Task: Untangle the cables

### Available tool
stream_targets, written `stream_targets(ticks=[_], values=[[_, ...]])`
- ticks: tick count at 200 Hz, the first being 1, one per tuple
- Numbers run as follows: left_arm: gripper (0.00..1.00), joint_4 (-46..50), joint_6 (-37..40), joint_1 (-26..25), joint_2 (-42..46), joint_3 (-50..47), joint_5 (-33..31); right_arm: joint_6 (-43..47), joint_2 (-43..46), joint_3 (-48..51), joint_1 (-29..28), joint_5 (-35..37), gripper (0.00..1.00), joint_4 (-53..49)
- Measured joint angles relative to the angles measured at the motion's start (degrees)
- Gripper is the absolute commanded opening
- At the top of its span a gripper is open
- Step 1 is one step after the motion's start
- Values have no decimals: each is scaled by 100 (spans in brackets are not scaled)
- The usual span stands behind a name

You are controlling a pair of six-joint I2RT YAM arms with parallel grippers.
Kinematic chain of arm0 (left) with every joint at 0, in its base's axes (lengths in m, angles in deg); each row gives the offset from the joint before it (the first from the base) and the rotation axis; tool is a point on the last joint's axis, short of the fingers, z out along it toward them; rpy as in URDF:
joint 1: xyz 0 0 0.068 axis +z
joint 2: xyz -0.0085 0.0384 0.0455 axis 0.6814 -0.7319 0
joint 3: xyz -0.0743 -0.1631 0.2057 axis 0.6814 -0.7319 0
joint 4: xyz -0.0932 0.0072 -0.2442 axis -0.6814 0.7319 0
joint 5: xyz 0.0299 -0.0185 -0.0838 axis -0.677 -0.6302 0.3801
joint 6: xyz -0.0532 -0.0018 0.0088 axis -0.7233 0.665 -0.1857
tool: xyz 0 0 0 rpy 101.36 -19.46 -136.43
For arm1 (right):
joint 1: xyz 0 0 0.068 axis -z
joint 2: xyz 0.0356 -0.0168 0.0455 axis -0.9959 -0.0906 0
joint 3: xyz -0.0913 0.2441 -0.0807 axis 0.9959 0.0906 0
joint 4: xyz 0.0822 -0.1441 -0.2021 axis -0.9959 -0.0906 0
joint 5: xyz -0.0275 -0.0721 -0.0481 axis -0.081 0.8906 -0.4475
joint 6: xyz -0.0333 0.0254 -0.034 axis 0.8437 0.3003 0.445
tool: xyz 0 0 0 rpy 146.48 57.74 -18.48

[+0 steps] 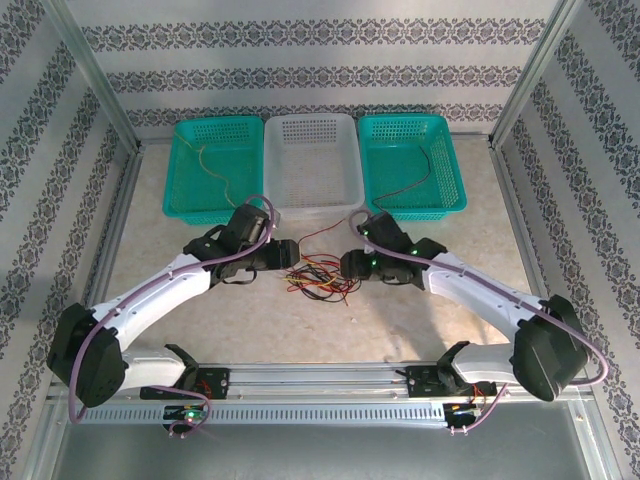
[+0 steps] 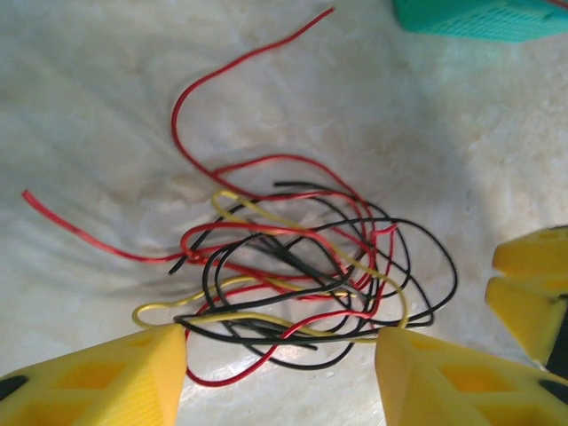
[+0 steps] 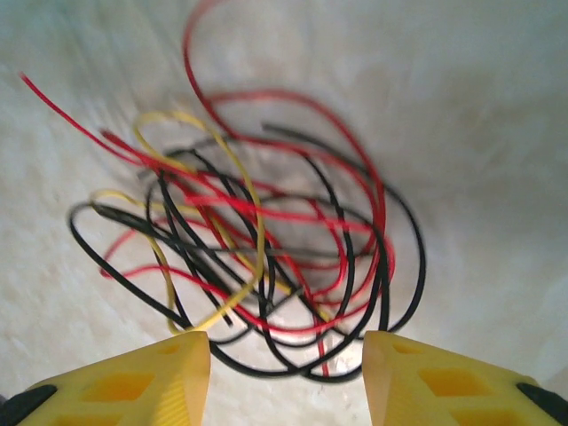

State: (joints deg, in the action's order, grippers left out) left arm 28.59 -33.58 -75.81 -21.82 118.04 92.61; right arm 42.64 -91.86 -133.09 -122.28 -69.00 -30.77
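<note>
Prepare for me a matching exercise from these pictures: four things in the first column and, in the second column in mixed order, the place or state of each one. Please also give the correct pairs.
Things
1. white basket
2. right teal basket
3. cables
4. left gripper

Places or states
A. in a tangle on the table
B. middle of the basket row
C. jaws apart, at the tangle's edge
D. rightmost in the basket row

Pairs: 1-B, 2-D, 3-A, 4-C
</note>
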Motion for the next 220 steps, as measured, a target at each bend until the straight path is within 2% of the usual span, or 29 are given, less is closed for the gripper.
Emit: stream_targets(ticks=[30, 84, 96, 106, 114, 152, 220], values=[[55, -2, -107, 0, -221, -186, 79, -439, -79, 92, -24, 125, 41, 9], [56, -162, -151, 0, -267, -225, 234, -850, -509, 118, -24, 313, 38, 50], [56, -234, -151, 0, -299, -225, 293, -876, -610, 122, -24, 348, 28, 52], [56, -295, -151, 0, -343, -223, 358, -925, -671, 122, -13, 343, 10, 76], [56, -350, -155, 0, -398, -216, 413, -901, -704, 122, -13, 343, 0, 109], [55, -815, -330, -2, -828, -179, 763, -774, -511, 122, -20, 337, 0, 184], [50, -1403, -575, -81, -1502, 83, 1224, 28, 1231, -468, -382, 63, 0, 46]])
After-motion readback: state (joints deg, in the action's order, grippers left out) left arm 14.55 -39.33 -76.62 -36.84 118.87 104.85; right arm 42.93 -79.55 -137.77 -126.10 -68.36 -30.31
